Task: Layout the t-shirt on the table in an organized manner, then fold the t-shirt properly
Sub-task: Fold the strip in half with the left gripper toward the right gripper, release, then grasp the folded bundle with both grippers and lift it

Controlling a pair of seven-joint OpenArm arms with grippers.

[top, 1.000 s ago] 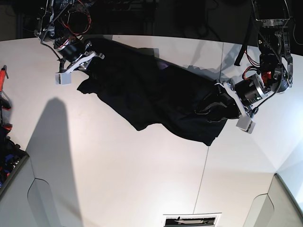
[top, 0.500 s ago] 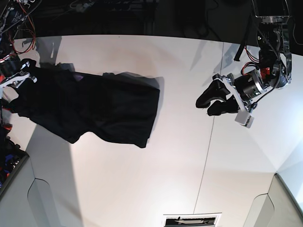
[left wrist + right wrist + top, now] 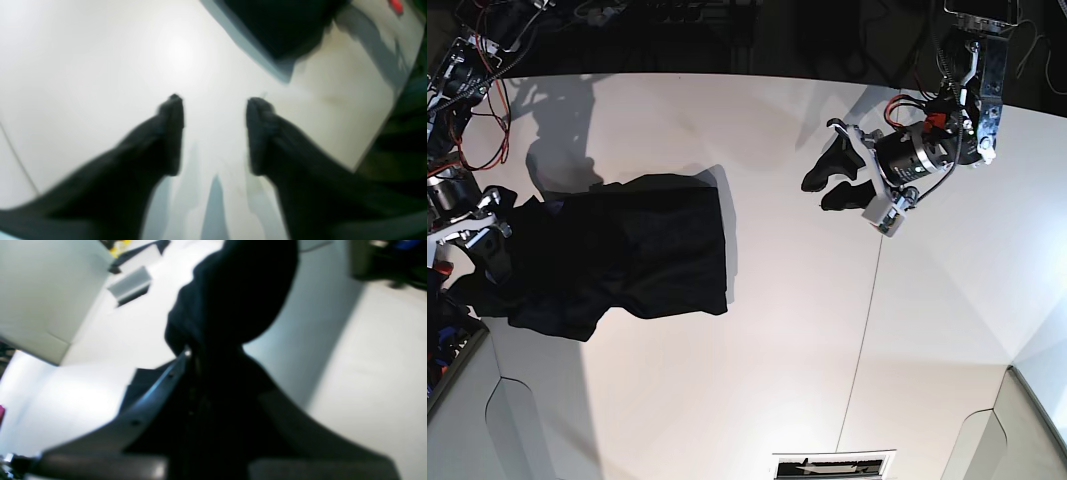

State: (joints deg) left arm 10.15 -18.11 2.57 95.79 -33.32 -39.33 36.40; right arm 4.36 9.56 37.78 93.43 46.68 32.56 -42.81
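Shirt [image 3: 617, 255] lies bunched at the worktop's [image 3: 777, 380] edge on my right arm's side, long axis running across toward the left arm, with my right fingers [image 3: 482, 225] clamped on its outer end. My left fingers [image 3: 837, 180] hang parted and empty over bare worktop, well apart from the near hem, so they must reach across.

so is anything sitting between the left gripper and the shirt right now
Nothing visible. The left gripper hangs with its jaws apart over bare white table, and the stretch of tabletop between it and the black t-shirt holds no objects. The right gripper is shut on the shirt's far end.
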